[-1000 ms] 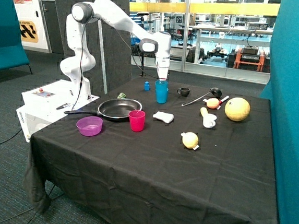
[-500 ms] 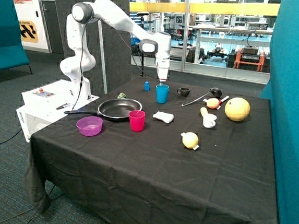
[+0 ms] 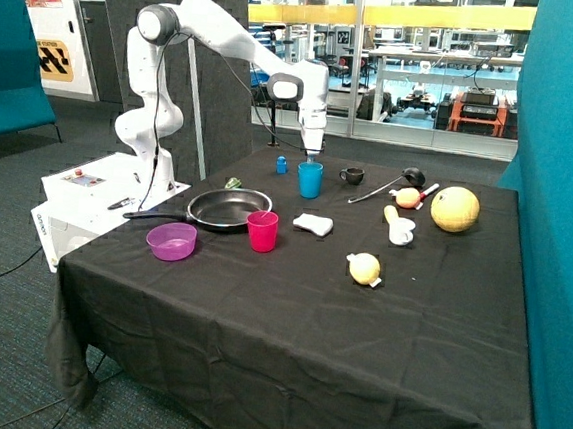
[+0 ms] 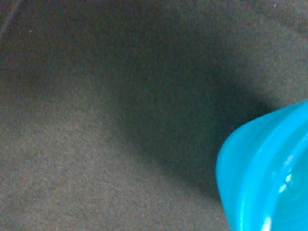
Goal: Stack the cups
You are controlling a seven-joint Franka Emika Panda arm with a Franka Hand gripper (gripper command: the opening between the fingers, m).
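Observation:
A light blue cup (image 3: 310, 179) stands upright on the black tablecloth, between a small blue object and a black mug. I see only one blue cup shape; I cannot tell whether a second is nested in it. My gripper (image 3: 312, 158) hangs straight above it, right at its rim. The wrist view shows the blue cup's rim (image 4: 269, 173) close up against the black cloth (image 4: 96, 120). The pink-red cup (image 3: 262, 230) stands upright and alone nearer the front, beside the frying pan.
A black frying pan (image 3: 229, 208) and a purple bowl (image 3: 172, 241) lie by the pink-red cup. A black mug (image 3: 352, 175), a small blue object (image 3: 281, 164), a white cloth-like item (image 3: 313, 224), a yellow ball (image 3: 455, 208) and a yellow fruit (image 3: 364, 269) stand around.
A second ago the blue shape under my gripper stood taller; it has sunk to the height of one cup, and my gripper has come down with it. The last half second shows almost no movement.

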